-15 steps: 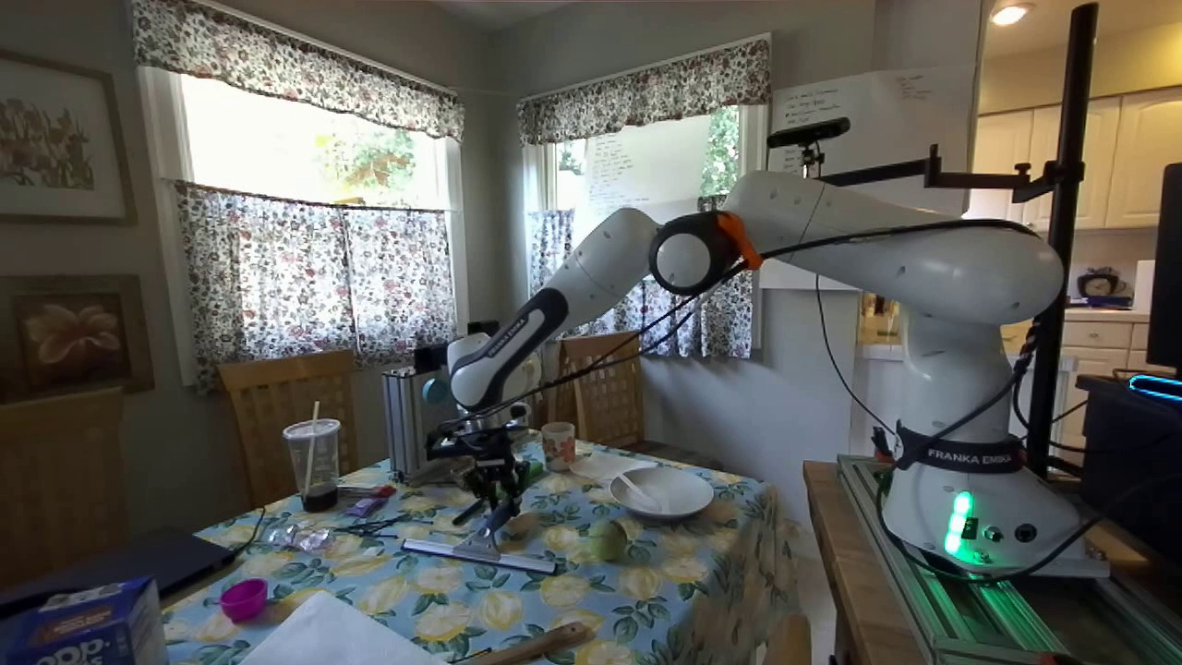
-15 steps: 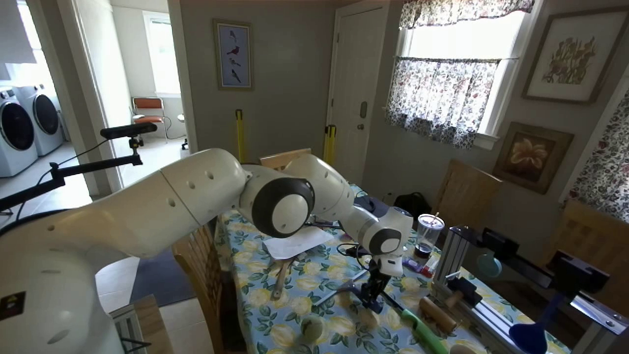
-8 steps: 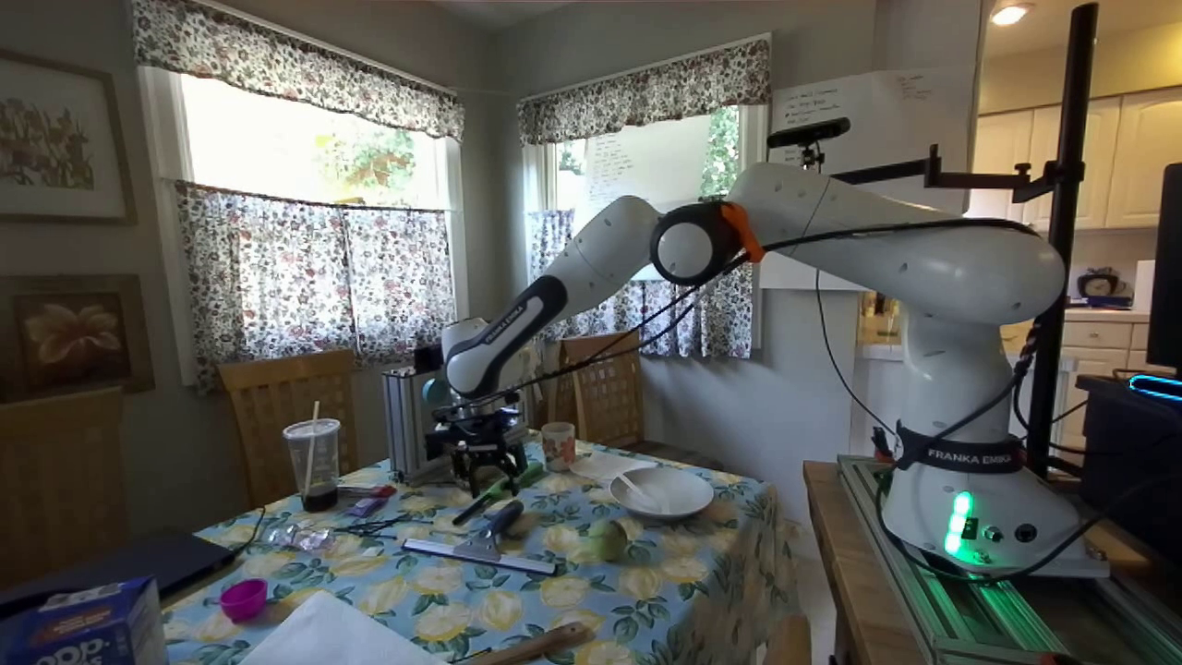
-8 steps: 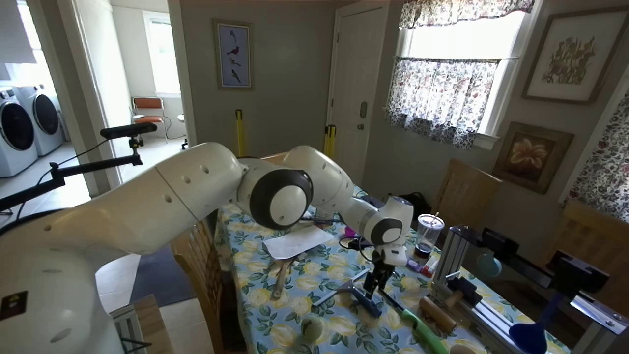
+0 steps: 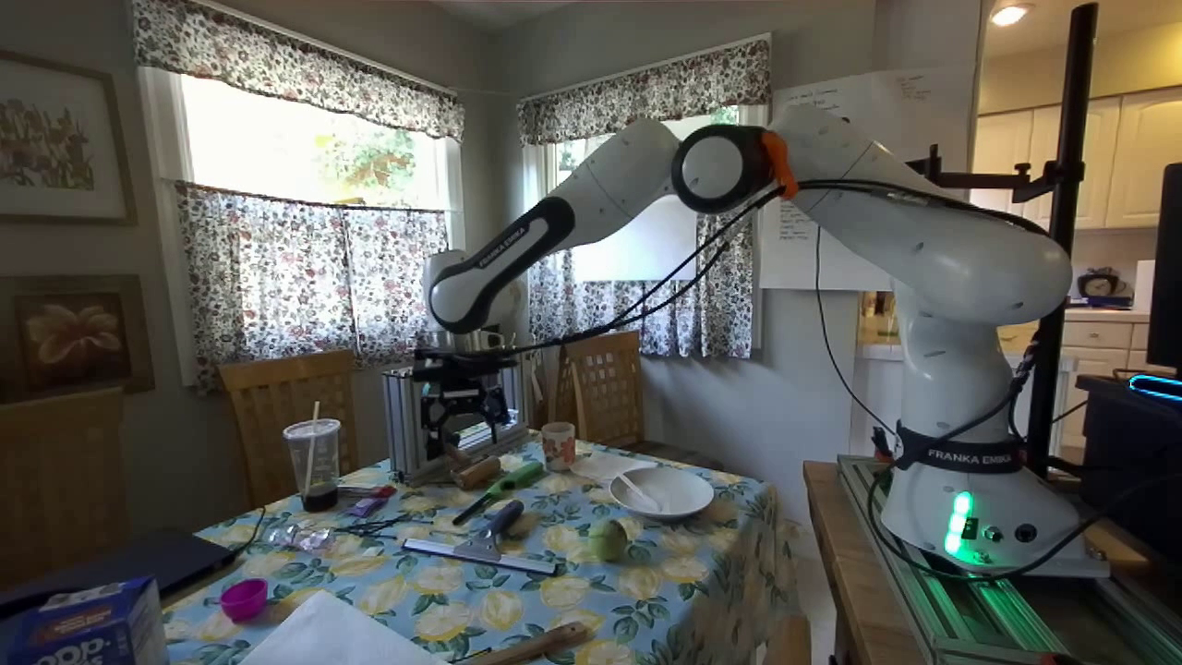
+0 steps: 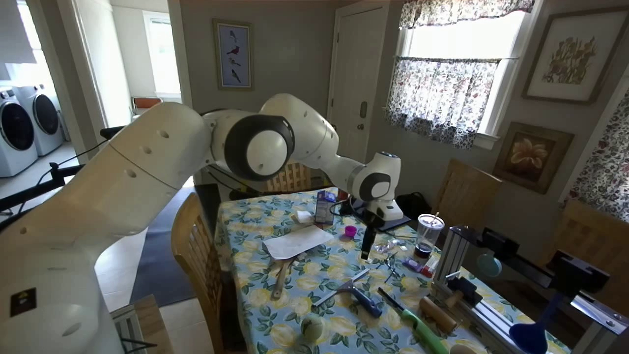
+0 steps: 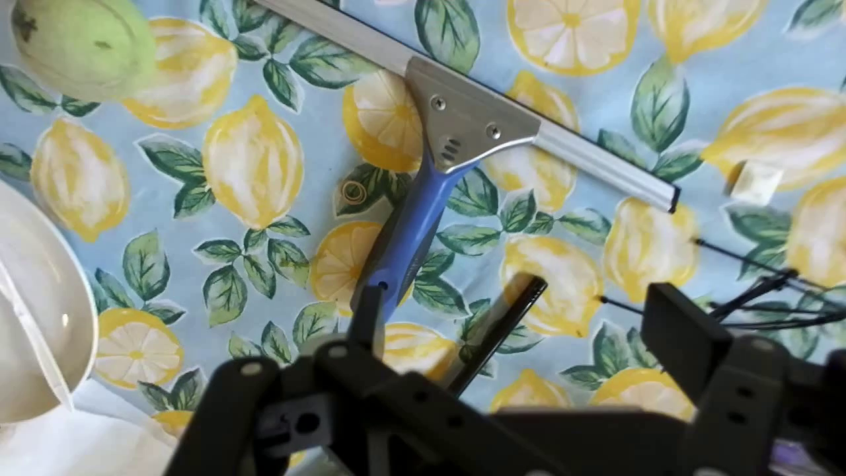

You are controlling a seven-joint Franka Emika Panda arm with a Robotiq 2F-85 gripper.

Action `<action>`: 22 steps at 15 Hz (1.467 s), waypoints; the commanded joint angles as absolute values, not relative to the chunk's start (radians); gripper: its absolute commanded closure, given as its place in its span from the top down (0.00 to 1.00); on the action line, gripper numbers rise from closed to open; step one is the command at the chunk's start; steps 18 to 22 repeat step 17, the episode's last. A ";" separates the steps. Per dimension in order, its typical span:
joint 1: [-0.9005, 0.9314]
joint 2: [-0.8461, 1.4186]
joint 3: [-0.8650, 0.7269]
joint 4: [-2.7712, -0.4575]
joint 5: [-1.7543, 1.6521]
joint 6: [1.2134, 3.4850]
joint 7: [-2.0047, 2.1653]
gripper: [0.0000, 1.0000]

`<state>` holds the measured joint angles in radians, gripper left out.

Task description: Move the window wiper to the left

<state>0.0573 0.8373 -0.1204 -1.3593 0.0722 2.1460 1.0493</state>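
Observation:
The window wiper, a squeegee with a silver blade (image 7: 605, 162) and a blue handle (image 7: 420, 208), lies flat on the flowered tablecloth. Both exterior views show all of it, including the dark blue handle (image 6: 367, 302) and the long blade (image 5: 480, 552). My gripper (image 7: 519, 314) hangs above the table with its jaws wide apart and nothing held between them. In an exterior view the gripper (image 5: 466, 434) is well above and behind the wiper, apart from it. From the wrist, one finger (image 7: 365, 320) overlaps the handle's end only in the line of sight.
A green-handled tool (image 6: 422, 329) with a black shaft lies beside the wiper, near a wooden cylinder (image 5: 477, 472) and a metal frame (image 6: 484, 314). Around it are a green fruit (image 5: 608, 541), a white plate (image 5: 688, 494), a mug (image 5: 559, 445), black cable ties (image 7: 760, 291) and a plastic cup (image 5: 312, 462).
A second ago my gripper was down at the wiper's handle. It has opened, let go and risen clear of the table, while the wiper stays where it lay.

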 commanded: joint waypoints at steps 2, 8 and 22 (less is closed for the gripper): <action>0.049 0.585 -0.074 -1.639 0.064 2.162 0.806 1.00; 0.047 0.348 -0.056 -1.927 0.060 2.165 0.482 1.00; 0.041 0.259 -0.051 -2.053 0.068 2.141 0.287 1.00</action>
